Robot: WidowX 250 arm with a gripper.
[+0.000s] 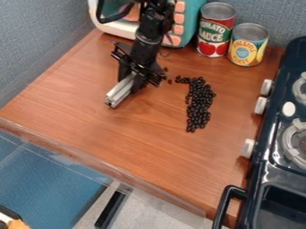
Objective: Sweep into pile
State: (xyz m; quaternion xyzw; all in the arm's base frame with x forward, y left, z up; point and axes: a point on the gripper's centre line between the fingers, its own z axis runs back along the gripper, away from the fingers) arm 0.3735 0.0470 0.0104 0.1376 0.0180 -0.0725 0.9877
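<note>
At the near right, the toy stove (260,179) carries a dark handle (230,192) on its near left corner. Three white knobs (248,148) line the stove's left side, next to the wooden tabletop (137,143).

The dark beans (199,105) lie right of the tabletop's middle, in a long patch running near to far. The patch bends left at its far end, where a few beans sit slightly apart.

Left of the beans and apart from them, the gripper (130,81) points down and toward the near side. It is closed on a silver metal bar (119,92), which projects to the near left; the exact contact faces are hard to make out.

At the far side, a pineapple can (248,44) stands right of a tomato sauce can (215,31). A teal toy microwave (190,29) stands left of both cans, partly behind the arm (155,20).
</note>
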